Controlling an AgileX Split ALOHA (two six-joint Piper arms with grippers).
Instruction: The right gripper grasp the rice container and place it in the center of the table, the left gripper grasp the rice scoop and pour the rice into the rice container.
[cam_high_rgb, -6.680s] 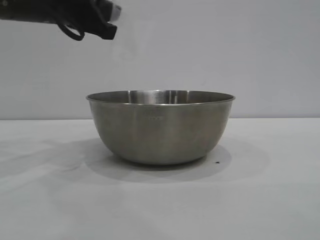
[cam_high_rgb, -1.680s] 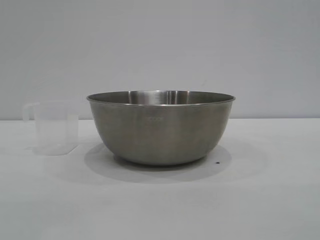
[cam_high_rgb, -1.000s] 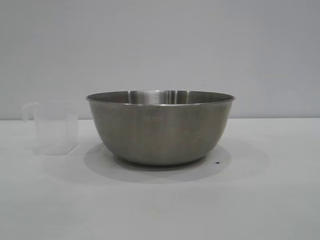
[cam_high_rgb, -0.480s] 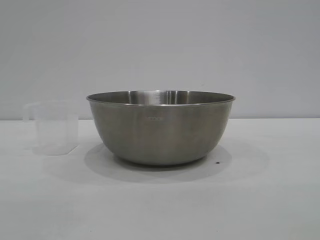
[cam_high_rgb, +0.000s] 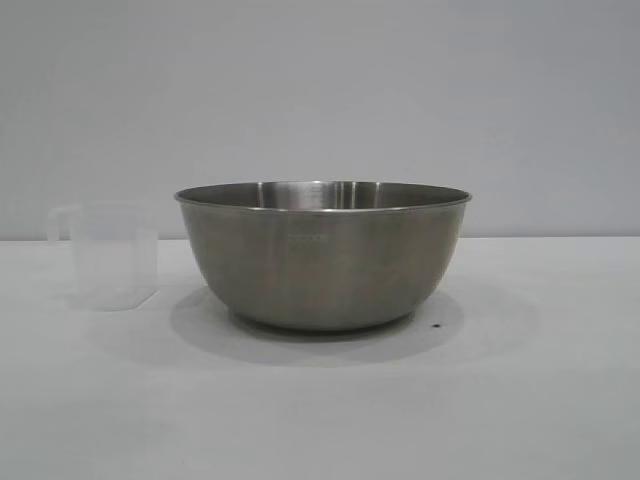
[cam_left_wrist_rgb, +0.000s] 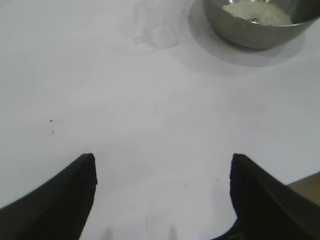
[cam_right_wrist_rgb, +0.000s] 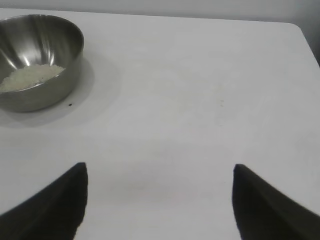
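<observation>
The rice container, a wide steel bowl, stands upright mid-table; both wrist views show it too. A low heap of white rice lies inside it. Just left of the bowl in the exterior view stands the rice scoop, a clear plastic cup, upright and looking empty; the left wrist view shows it faintly. My left gripper hangs open over bare table, well away from the scoop. My right gripper is open too, far from the bowl. Neither arm appears in the exterior view.
The white table spreads bare around the bowl. A tiny dark speck lies by the bowl's base. The table's far edge and rounded corner show in the right wrist view. A brownish surface shows beyond the table edge.
Nothing on the table has moved over the last second or so. Several seconds back an arm hung above the bowl at upper left and the scoop was not on the table.
</observation>
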